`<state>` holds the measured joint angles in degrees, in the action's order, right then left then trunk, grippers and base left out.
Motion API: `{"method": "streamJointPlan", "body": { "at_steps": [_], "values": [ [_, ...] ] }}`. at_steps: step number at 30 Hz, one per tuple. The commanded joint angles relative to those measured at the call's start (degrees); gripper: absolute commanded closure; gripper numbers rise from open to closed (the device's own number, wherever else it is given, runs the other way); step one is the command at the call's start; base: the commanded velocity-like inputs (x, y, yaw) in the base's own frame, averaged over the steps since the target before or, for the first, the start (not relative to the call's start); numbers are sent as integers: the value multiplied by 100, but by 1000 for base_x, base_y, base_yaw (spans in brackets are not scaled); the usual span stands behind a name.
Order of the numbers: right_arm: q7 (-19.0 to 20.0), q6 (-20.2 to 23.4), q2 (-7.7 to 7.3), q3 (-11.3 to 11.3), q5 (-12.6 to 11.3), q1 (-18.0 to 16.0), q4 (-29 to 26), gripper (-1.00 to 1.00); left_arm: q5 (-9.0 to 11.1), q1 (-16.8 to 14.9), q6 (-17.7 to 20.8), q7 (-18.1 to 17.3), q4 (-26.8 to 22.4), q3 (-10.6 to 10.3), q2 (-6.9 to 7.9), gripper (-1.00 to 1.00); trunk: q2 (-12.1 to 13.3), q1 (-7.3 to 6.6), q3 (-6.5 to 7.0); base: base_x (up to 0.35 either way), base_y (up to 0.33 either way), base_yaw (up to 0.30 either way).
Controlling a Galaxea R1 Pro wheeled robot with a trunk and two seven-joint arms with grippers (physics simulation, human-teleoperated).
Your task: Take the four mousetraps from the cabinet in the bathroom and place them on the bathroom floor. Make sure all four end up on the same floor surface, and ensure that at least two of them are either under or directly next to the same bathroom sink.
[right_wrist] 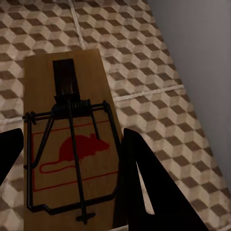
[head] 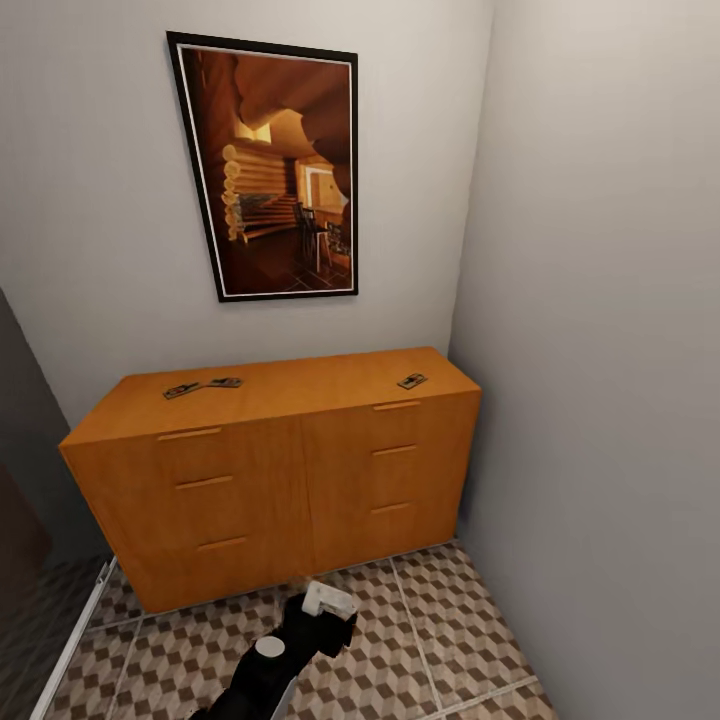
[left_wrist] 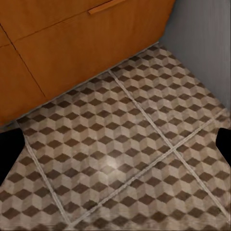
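I found three mousetraps (head: 411,381) lying on the flat top of the cabinet (head: 270,480): two close together toward its left end (head: 182,390) (head: 225,382) and one near its right end, beside the side wall. The fourth mousetrap (right_wrist: 72,139) sat between the fingers of the right tool (right_wrist: 67,159), which I judged to be pinching its board, spring bar and red mouse mark facing the wrist camera, above the bathroom floor (right_wrist: 159,72) in front of the cabinet. The left tool's (left_wrist: 115,144) fingers stood spread, with only patterned tile between them, close to the cabinet's base.

In my judgement the step in hand was setting down this first trap. No sink was visible from the cabinet, so I assessed that the next move called for carrying the trap to a sink and lowering it flat onto the tiles before releasing.
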<state>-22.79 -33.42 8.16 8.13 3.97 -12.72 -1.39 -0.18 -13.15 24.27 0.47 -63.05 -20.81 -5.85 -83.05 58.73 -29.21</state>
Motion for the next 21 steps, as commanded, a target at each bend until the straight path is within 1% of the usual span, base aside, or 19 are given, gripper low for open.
{"method": "streamJointPlan", "body": {
  "at_steps": [1,3,4,5,6,8,9,11,13,14,15,16,17,19,20,21],
  "values": [
    [-45,4,3,26,26,-4,6,100,-7,-3,133,7,-11,-104,-20,-100,-3,0,-6,0,0,0],
    [-27,12,-1,24,26,-3,6,100,-11,-4,514,20,-63,-514,-169,-100,-3,0,-6,0,0,0],
    [-25,13,-4,23,26,-3,6,100,-12,-4,611,24,-109,-602,-203,-100,-3,0,-6,0,0,0],
    [-21,12,-11,23,25,-3,6,100,-11,-4,828,30,-271,-734,-255,-100,-3,0,-6,0,0,0],
    [-19,12,-16,24,24,-3,7,100,-10,-4,1096,34,-524,-818,-291,-100,-3,0,-6,0,0,0],
    [-16,11,-17,26,19,-3,7,100,-8,-19,1802,36,-1208,-910,-329,-100,-3,0,-6,0,0,0],
    [-16,11,-15,25,19,-3,7,100,-8,-28,1998,37,-1387,-922,-336,-100,-3,0,-6,0,0,0],
    [-15,11,-6,27,17,-3,7,100,-10,-124,2699,41,-2011,-952,-357,-100,-3,0,-6,0,0,0],
    [-15,11,-3,25,17,-5,7,100,-13,-246,2914,48,-2219,-958,-369,-100,-3,0,-6,0,0,0],
    [-15,11,2,24,17,-4,7,100,-13,-406,3051,55,-2352,-962,-377,-100,-3,0,-6,0,0,0],
    [-15,11,4,24,17,-4,8,100,-12,-496,3101,57,-2400,-963,-380,-100,-3,0,-6,0,0,0],
    [-15,11,6,23,17,-3,8,100,-9,-687,3177,61,-2466,-965,-383,-100,-3,0,-6,0,0,0],
    [-15,11,9,23,18,-3,8,100,-5,-788,3206,62,-2489,-966,-385,-100,-3,0,-6,0,0,0],
    [-15,11,15,23,20,-3,8,100,26,-1229,3278,71,-2522,-967,-390,-100,-3,0,-6,0,0,0],
    [-15,13,16,23,21,-3,8,100,31,-1347,3290,72,-2514,-967,-392,-100,-3,0,-6,0,0,0],
    [-15,15,18,22,23,-3,8,100,49,-1719,3313,76,-2453,-968,-405,-100,-3,0,-6,0,0,0]
  ]
}}
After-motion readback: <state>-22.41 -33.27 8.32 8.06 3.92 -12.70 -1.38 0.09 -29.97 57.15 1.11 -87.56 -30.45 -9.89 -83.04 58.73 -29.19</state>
